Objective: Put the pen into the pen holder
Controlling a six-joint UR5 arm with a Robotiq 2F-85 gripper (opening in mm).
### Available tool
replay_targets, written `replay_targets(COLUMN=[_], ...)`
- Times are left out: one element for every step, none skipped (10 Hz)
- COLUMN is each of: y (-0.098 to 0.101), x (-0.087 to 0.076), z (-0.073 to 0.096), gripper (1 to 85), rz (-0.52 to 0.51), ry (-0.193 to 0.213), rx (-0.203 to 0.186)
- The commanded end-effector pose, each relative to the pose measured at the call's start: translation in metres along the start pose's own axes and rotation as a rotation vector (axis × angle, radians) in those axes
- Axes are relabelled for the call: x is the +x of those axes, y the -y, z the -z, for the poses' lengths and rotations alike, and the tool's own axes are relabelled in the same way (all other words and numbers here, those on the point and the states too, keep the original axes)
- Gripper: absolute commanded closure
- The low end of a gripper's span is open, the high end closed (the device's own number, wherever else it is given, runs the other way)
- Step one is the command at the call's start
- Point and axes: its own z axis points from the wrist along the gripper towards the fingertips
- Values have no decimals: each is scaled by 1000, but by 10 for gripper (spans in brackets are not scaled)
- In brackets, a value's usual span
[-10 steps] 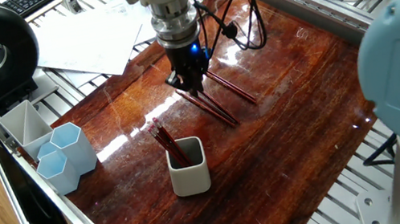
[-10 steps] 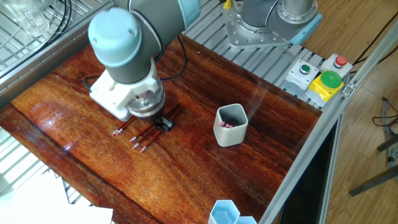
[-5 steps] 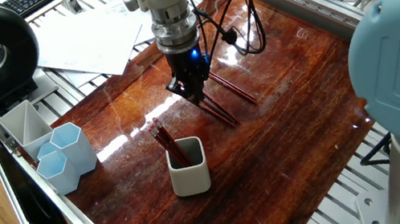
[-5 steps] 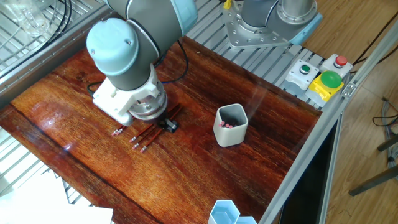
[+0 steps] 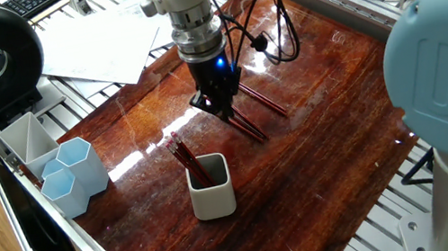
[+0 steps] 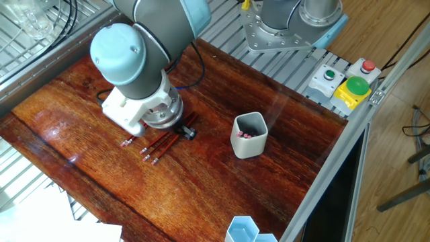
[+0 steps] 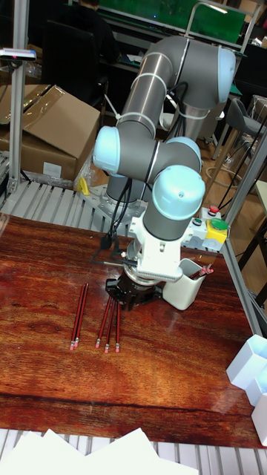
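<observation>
Several dark red pens lie on the wooden table, one group [image 5: 249,127] [image 6: 157,146] [image 7: 109,322] and a pair [image 5: 262,100] [image 6: 130,140] [image 7: 78,315] beside it. My gripper [image 5: 225,110] [image 6: 186,132] [image 7: 129,292] points straight down, low over the end of the first group; its fingers are only a little apart and hold nothing. The off-white pen holder [image 5: 213,194] [image 6: 249,142] [image 7: 182,292] stands a short way off, with several pens [image 5: 186,161] leaning inside it.
Pale blue hexagonal cups [image 5: 75,172] and a grey compartment tray [image 5: 26,139] sit at the table's edge. Paper sheets [image 5: 100,38] lie off one end. A button box [image 6: 351,87] is fixed by the frame rail. Black cables [image 5: 266,23] trail from the wrist.
The gripper has slid a little along the group of pens towards the pen holder's side and sits lower. The pens and the holder have not moved.
</observation>
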Motion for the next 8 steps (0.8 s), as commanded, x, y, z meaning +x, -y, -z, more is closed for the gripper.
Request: replay_targets(y=[-1, 2, 7, 4, 2, 1, 4, 7], x=[2, 2, -19, -34, -41, -40, -30, -23], z=[1, 1, -5, -14, -18, -18, -14, -8], gripper=[607, 577, 577, 577, 577, 577, 573, 577], rz=[-11, 13, 28, 34, 35, 36, 39, 48], ry=[-6, -28, -38, -30, -30, -39, -64, -77], rx=[-5, 3, 13, 9, 10, 11, 23, 30])
